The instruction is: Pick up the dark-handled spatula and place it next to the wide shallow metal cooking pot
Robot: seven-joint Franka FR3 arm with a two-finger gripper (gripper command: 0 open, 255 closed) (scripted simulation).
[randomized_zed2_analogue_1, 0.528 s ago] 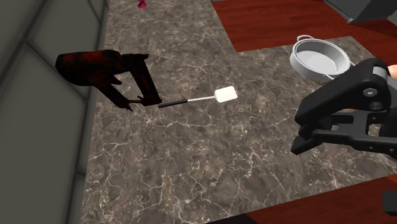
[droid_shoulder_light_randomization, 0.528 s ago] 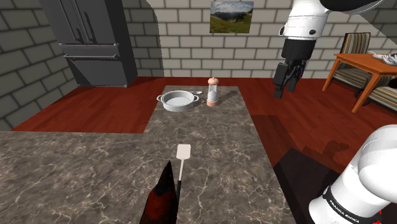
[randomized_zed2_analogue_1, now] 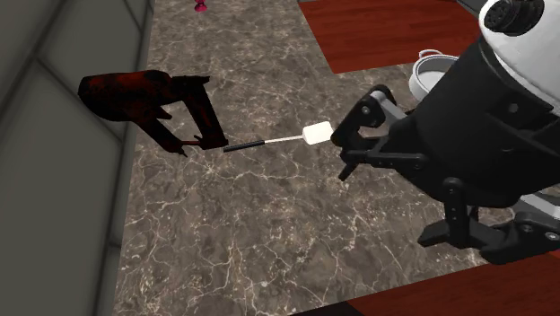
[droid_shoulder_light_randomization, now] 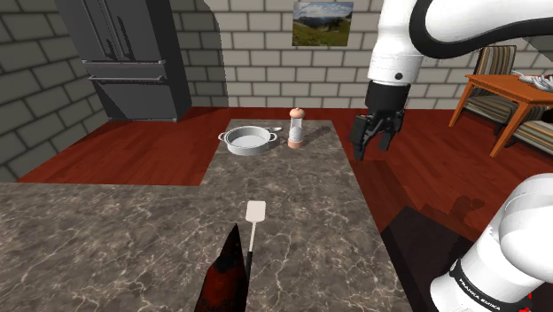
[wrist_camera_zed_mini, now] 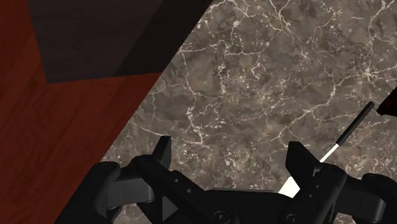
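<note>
The spatula (droid_shoulder_light_randomization: pixel 254 223) lies flat on the marble counter (droid_shoulder_light_randomization: pixel 301 195), its white blade towards the pot and its dark handle by a dark red object. The wide shallow metal pot (droid_shoulder_light_randomization: pixel 247 140) stands at the counter's far end. My gripper (droid_shoulder_light_randomization: pixel 369 144) hangs open and empty in the air above the counter's edge on the shoulder view's right, well above the spatula. In the second exterior view the gripper (randomized_zed2_analogue_1: pixel 344 153) is just beside the spatula (randomized_zed2_analogue_1: pixel 280 140) blade, and the arm hides most of the pot (randomized_zed2_analogue_1: pixel 433 68). The wrist view shows the open gripper (wrist_camera_zed_mini: pixel 230 156) and the spatula (wrist_camera_zed_mini: pixel 354 127) past one finger.
A pepper mill (droid_shoulder_light_randomization: pixel 296 128) stands right beside the pot. A dark red angular object (droid_shoulder_light_randomization: pixel 225 276) sits on the counter at the spatula's handle end. Past the counter are red wood floor, a grey fridge (droid_shoulder_light_randomization: pixel 133 58), and a wooden table (droid_shoulder_light_randomization: pixel 510 93) with chairs.
The arm has swung to the shoulder view's left and come lower, from over the floor to the counter's edge. It now covers most of the pot in the second exterior view.
</note>
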